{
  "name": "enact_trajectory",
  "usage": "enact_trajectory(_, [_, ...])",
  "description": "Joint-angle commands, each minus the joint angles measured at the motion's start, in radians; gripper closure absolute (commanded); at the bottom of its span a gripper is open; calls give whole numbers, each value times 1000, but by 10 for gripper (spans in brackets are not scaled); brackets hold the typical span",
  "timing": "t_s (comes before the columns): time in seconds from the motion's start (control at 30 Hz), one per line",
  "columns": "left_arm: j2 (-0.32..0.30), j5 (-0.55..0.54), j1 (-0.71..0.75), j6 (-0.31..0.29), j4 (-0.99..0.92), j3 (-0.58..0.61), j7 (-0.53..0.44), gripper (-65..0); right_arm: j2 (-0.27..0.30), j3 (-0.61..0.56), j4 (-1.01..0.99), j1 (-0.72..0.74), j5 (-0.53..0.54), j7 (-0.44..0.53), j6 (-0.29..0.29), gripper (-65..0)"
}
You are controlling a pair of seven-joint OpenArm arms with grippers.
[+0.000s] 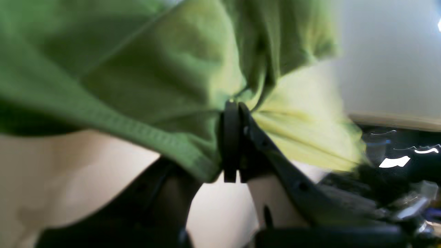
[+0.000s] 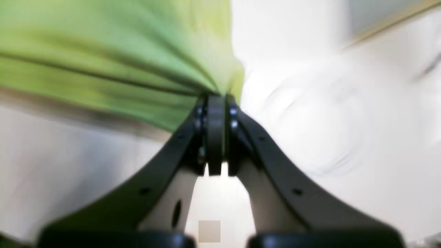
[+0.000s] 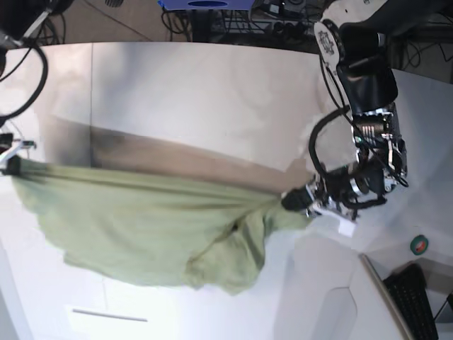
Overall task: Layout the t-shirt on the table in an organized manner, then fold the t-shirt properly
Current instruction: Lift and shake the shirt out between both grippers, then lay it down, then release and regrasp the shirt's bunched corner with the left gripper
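Much of this is hard to read: both my wrist views are smeared with blur, and in the base view my right gripper sits at the very left edge of the frame, mostly cut off, so only a bit of dark hardware shows where the cloth ends. My right wrist view settles it: the right gripper's black fingers are pressed together on a gathered bunch of the t-shirt, with creases fanning out from the pinch. My left gripper likewise has its fingers clamped shut on the t-shirt, a ribbed hem running down to the pinch and paler, blurred cloth spilling to the other side. In the base view the left gripper holds the opposite end, near the table's right side. The t-shirt is olive green, stretched taut along its top edge between my two grips and sagging below it in a loose belly, with a bunched, twisted lump of folds toward the left gripper. Whether its lower edge touches the table I cannot tell; a dark shadow band lies on the white top behind it. Neither sleeves nor tag can be made out.
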Motion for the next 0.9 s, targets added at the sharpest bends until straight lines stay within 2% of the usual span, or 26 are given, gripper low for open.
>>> enact_trajectory(0.0, [-6,-7,-15,-6,24,20,-70,0,14,-16,-43,-13,-8,50,-7,0])
enact_trajectory(0.13, [-32,22,86,-6,22,97,-222,0,8,-93,-270,-77,-8,181,-7,0])
enact_trajectory(0.33, [-58,21,131,-6,22,97,-236,0,8,-96,-351,-111,-8,213,-7,0])
enact_trajectory(0.37, [-59,21,131,-6,22,97,-236,-39,8,-97,-350,-115,-8,217,-7,0])
enact_trajectory(0.53, [-78,21,146,-6,22,88,-239,-448,11,-99,-351,-120,-8,217,-7,0])
enact_trajectory(0.6, [-75,21,151,-6,24,20,-239,-573,11,-100,-354,-128,-9,219,-7,0])
enact_trajectory(0.7, [-72,19,151,-9,24,-110,-235,-643,11,-102,-353,-134,-9,216,-7,0])
enact_trajectory(0.8, [-78,10,164,-11,31,-250,-233,-640,11,-102,-354,-143,-9,216,-7,0])
enact_trajectory(0.87, [-99,-47,183,-11,33,-339,-233,-640,11,-102,-348,-149,-9,217,-7,0])
